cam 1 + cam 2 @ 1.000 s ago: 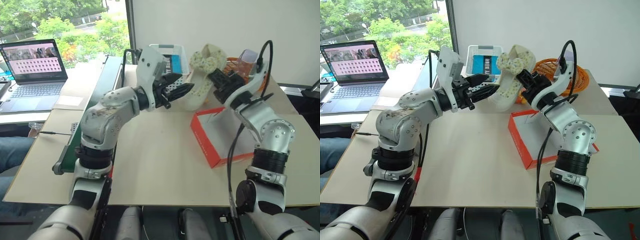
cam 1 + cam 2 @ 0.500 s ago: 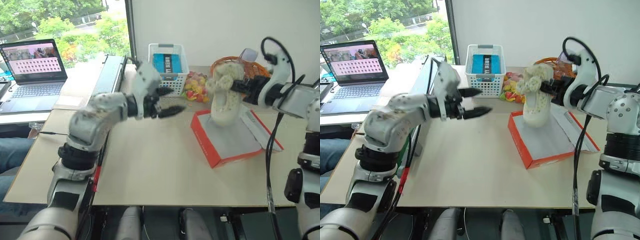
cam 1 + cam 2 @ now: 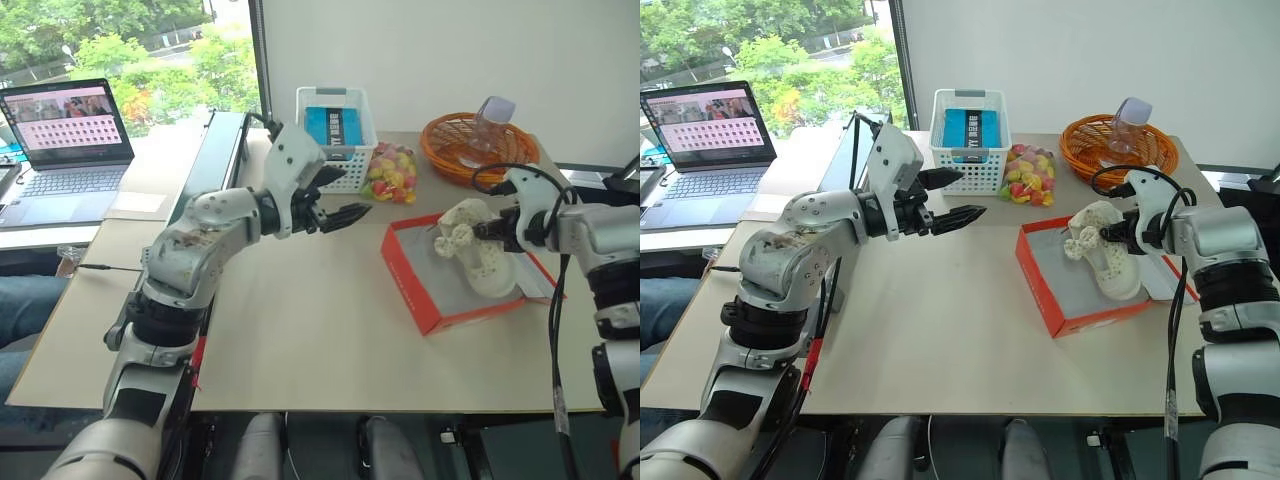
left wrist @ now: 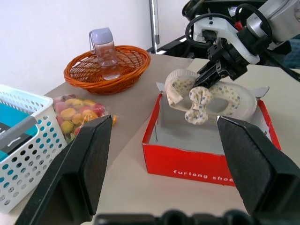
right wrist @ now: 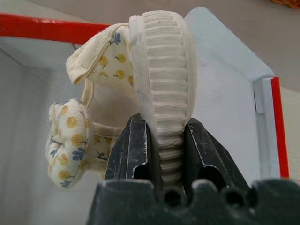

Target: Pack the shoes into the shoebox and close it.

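**Shoe going into the box, lid not yet shut**

We judge the packing under way, not finished. The right gripper point(image 3: 1110, 234) is clamped on the ribbed sole edge of a small cream shoe point(image 3: 1102, 255), soft fabric printed with tiny yellow flowers and trimmed with a matching bow. In the right wrist view the two black fingers pinch that rubbery, ridged rim between them. The shoe is held at the flat rectangular red cardboard shoebox point(image 3: 1044, 290), tilted; we cannot tell whether it rests on the pale floor. We see one shoe for certain; its pair is not alongside.

Left to do, by our reading: let go, settle the footwear flat, fold the lid over. The lid looks to lie open on the box's far side, beside the right arm.

The left gripper point(image 3: 954, 196) hovers above bare table, jaws apart and empty, pointing toward the box.

Box walls look stiff, thin card, matte white inside.
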